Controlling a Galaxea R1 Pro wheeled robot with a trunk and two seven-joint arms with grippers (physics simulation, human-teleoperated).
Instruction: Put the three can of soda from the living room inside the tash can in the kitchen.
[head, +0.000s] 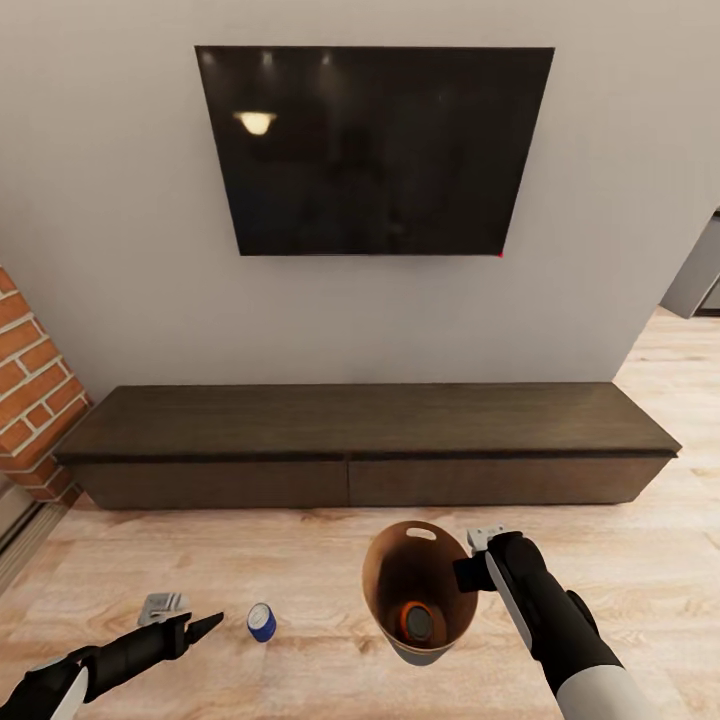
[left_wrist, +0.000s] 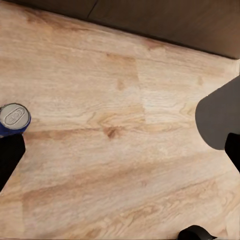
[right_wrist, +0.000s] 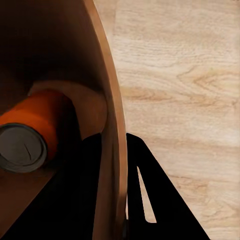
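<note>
Only the grey top and orange side of a soda can (right_wrist: 27, 137) show inside the trash can (head: 392, 580), whose rim the right gripper (head: 478, 570) pinches. The left gripper (head: 195, 627) hangs empty, fingers spread, near the blue soda can (head: 261, 621) upright on the wood floor (head: 320, 560).

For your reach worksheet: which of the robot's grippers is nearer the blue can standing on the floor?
Left. The left gripper hovers just beside the blue can, not touching it. The right gripper is at the bin's right side, clamped on its rim.

Orange can (right_wrist: 30, 135) partly hidden inside bin (head: 385, 590).
</note>
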